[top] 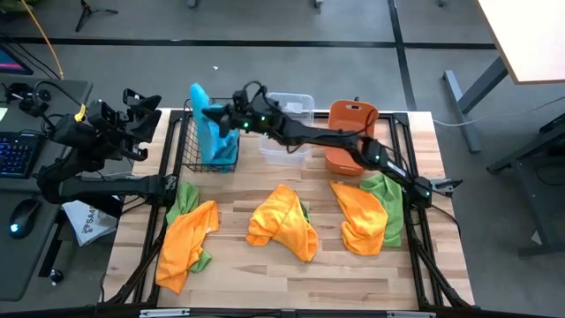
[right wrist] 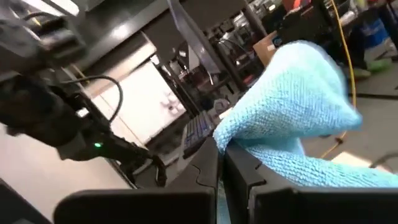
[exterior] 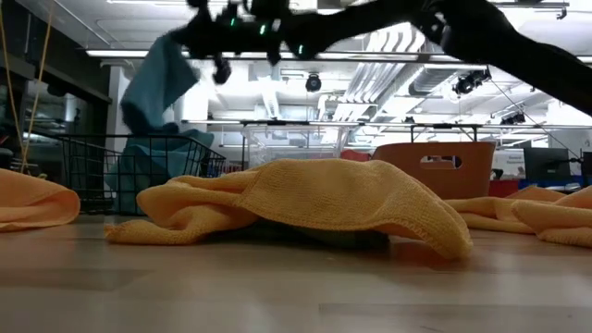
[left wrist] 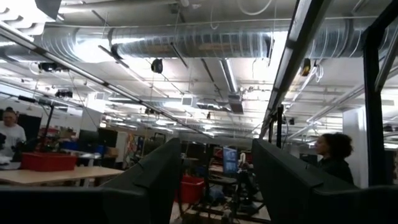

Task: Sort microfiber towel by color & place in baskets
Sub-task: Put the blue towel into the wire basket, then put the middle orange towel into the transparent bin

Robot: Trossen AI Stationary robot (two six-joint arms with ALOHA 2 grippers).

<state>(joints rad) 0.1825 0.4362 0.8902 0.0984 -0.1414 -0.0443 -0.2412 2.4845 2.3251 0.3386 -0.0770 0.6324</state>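
Light wooden slat table (top: 265, 269) fills the lower centre of the high view, grey floor around it, a white desk corner at upper right. A keyboard (top: 18, 152) and mouse (top: 22, 215) sit at far left. Low view looks into an open room with ceiling lights and ducts; left wrist view shows ducts overhead and a person (left wrist: 333, 158) at right.

Right gripper (top: 221, 117) reaches across to upper centre-left of the high view, over the black wire mesh basket (top: 196, 164). Its fingers (right wrist: 245, 168) are pressed together on a turquoise blue microfiber towel (top: 208, 113), pinching a fold; the cloth hangs down into the basket. More turquoise cloth lies in the basket below (exterior: 148, 166).

Left gripper (top: 132, 110) waits at upper left, off the table edge, raised; its fingers (left wrist: 155, 177) stand well apart, holding nothing.

Clear plastic tub (top: 290, 132) sits just right of the wire basket; contents cannot be told. Orange plastic bin (top: 351, 131) is right of that, partly under the right arm.

Loose on the table: an orange towel over lime green at lower left (top: 185, 238), an orange towel at centre (top: 282, 225), an orange towel on a lime green towel (top: 387, 199) at right centre.
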